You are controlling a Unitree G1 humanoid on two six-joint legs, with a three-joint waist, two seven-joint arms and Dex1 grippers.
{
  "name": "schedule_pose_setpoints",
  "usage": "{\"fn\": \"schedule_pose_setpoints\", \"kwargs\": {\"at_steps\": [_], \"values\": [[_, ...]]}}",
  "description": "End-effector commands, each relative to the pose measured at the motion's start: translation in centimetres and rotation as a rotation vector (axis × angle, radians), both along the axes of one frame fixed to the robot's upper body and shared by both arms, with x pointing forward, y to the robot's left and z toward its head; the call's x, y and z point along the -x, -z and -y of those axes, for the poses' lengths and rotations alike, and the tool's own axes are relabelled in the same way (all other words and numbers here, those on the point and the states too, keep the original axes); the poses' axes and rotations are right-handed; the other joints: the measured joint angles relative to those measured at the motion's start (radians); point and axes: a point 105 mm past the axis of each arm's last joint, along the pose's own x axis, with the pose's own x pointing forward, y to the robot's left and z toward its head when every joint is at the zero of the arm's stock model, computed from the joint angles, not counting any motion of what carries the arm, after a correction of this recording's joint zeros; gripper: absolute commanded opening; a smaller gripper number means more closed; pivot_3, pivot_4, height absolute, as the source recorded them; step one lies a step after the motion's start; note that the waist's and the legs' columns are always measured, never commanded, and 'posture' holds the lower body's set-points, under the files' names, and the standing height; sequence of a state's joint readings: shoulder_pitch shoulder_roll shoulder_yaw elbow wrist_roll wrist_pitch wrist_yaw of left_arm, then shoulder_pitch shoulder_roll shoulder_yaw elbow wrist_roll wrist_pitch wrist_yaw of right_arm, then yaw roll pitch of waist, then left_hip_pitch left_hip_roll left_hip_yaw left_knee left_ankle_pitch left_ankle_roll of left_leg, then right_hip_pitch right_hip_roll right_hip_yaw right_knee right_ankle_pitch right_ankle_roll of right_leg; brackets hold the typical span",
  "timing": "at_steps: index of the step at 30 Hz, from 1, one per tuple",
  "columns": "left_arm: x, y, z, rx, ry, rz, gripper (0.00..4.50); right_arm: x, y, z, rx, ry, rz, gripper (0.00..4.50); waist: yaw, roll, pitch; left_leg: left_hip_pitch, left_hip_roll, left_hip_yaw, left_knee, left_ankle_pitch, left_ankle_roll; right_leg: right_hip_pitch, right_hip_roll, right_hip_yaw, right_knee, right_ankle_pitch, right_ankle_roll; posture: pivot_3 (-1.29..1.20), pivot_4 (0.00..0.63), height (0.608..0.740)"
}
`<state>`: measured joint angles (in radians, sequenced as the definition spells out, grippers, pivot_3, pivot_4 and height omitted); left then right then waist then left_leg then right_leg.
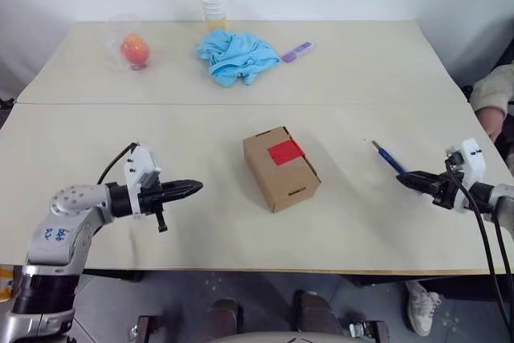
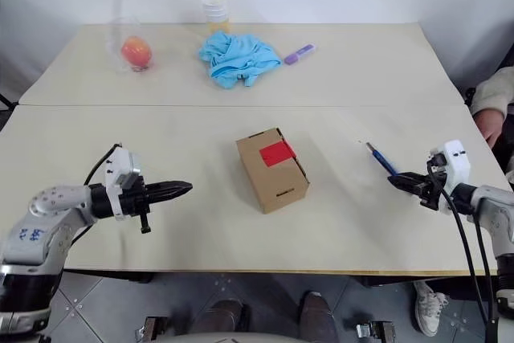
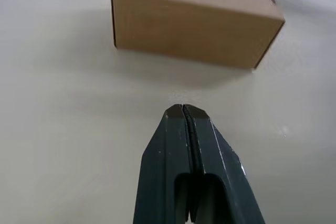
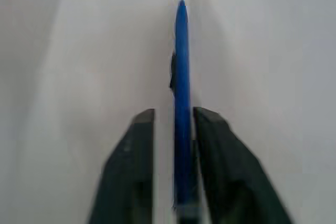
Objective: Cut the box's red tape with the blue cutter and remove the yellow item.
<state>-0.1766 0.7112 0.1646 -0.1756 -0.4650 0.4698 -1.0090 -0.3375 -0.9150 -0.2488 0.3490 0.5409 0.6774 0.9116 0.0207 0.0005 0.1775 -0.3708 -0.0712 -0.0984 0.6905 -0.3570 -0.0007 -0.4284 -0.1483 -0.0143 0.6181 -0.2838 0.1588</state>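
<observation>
While the left gripper (image 1: 195,189) hovers closed left of the box (image 1: 280,168), the right gripper (image 4: 173,116), fingers parted astride the blue cutter (image 4: 181,77) lying at right, should close squarely mid-shaft.

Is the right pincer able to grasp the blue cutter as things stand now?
Probably yes: the right pincer is open, its fingers either side of the blue cutter on the table, nothing between.
</observation>
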Motion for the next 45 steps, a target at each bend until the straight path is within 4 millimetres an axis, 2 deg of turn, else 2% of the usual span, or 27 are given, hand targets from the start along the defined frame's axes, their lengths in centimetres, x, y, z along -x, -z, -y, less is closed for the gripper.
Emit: {"fn": "schedule_pose_setpoints", "kwargs": {"at_steps": [1,3,6,9,13,15,16,18,20,23,29,32,36,45], "values": [[0.6,-1.0,0.2,0.011,-0.012,0.037,0.0,0.4,-2.5,0.6,0.014,-0.026,0.06,2.51,0.001,0.0,0.0,0.0,0.0,0.0,0.0,0.0,0.0,0.0,0.0,0.0,0.0,0.0,0.0,0.0,0.15,0.74],[0.5,-0.1,0.1,-0.004,-0.057,0.004,0.0,1.0,-4.1,-0.5,0.015,-0.116,0.097,3.11,0.001,0.0,0.0,0.0,0.0,0.0,0.0,0.0,0.0,0.0,0.0,0.0,0.0,0.0,0.0,0.0,0.15,0.74],[0.4,1.1,0.3,-0.022,-0.111,-0.042,0.0,1.5,-6.1,-3.1,-0.013,-0.255,0.147,3.11,-0.001,0.001,0.0,0.001,0.0,0.0,-0.001,0.0,0.0,0.0,0.0,0.0,0.0,0.0,0.0,0.0,0.15,0.74],[0.3,1.8,1.1,-0.018,-0.121,-0.061,0.0,0.7,-6.6,-5.4,-0.003,-0.309,0.208,2.4,-0.004,0.001,0.0,0.001,0.0,0.0,-0.001,0.0,0.0,0.0,0.002,0.0,0.0,0.0,0.0,0.0,0.15,0.74],[-0.8,2.0,3.5,0.015,-0.127,-0.055,0.0,-1.7,-4.4,-9.0,0.219,-0.359,0.319,0.99,0.0,0.001,0.0,0.001,-0.001,0.0,0.0,0.0,-0.001,0.0,0.001,0.0,0.0,0.0,0.0,0.0,0.15,0.74],[-1.4,2.2,4.5,0.018,-0.124,-0.047,0.0,-2.6,-2.7,-10.4,0.343,-0.39,0.353,0.29,0.002,0.001,0.0,0.002,-0.002,0.001,0.0,0.0,-0.001,0.0,0.001,0.0,0.0,0.0,0.0,0.0,0.15,0.74],[-1.7,2.3,4.9,0.018,-0.125,-0.045,0.0,-3.0,-1.9,-10.9,0.392,-0.402,0.368,0.09,0.003,0.001,0.0,0.001,-0.002,0.001,0.0,0.0,-0.001,0.0,0.001,0.001,0.001,0.0,0.0,0.0,0.15,0.74],[-2.3,2.2,6.1,0.03,-0.115,-0.034,0.0,-3.2,-0.6,-13.0,0.407,-0.452,0.386,0.09,0.003,0.001,0.0,0.001,-0.003,0.0,0.0,0.0,-0.001,0.0,0.001,0.0,0.002,0.0,0.0,0.0,0.15,0.74],[-2.6,2.2,7.1,0.036,-0.099,-0.033,0.0,-2.8,0.2,-15.2,0.334,-0.502,0.353,0.09,0.0,0.001,0.0,0.001,-0.003,0.0,0.0,0.0,-0.001,0.0,0.001,0.0,0.001,0.0,0.0,0.0,0.15,0.74],[-2.6,2.4,8.2,0.035,-0.065,-0.038,0.0,-2.5,0.1,-18.0,0.298,-0.557,0.375,0.09,-0.013,0.001,0.0,0.001,-0.002,0.0,0.0,0.0,-0.001,0.0,0.001,0.0,0.001,0.0,0.0,0.0,0.15,0.74],[-2.1,2.5,9.2,0.026,-0.013,-0.066,0.0,-0.8,0.2,-22.0,0.242,-0.637,0.339,0.09,-0.023,0.001,0.0,0.002,-0.002,-0.001,-0.001,0.001,-0.002,-0.001,0.002,0.0,0.001,0.0,0.0,0.0,0.15,0.74],[-1.9,2.1,9.2,0.025,-0.016,-0.07,0.0,0.0,0.2,-23.4,0.21,-0.637,0.304,0.09,-0.022,0.001,0.0,0.002,-0.002,-0.002,0.0,0.001,-0.002,0.0,0.002,0.0,0.002,0.0,0.0,0.0,0.15,0.74],[-0.9,1.8,8.0,0.013,-0.035,-0.092,0.0,1.2,0.8,-24.6,0.212,-0.657,0.256,0.09,-0.024,0.001,0.0,0.001,-0.002,-0.002,-0.001,0.001,-0.002,-0.001,0.002,0.0,0.002,0.0,0.0,0.0,0.15,0.74],[0.5,2.1,5.3,-0.047,-0.09,-0.131,0.0,3.3,1.6,-26.0,0.184,-0.714,0.148,0.09,-0.022,0.0,-0.001,0.002,-0.002,-0.003,-0.003,0.001,-0.002,-0.001,0.002,0.002,0.002,0.0,-0.001,0.0,0.15,0.74]]}}
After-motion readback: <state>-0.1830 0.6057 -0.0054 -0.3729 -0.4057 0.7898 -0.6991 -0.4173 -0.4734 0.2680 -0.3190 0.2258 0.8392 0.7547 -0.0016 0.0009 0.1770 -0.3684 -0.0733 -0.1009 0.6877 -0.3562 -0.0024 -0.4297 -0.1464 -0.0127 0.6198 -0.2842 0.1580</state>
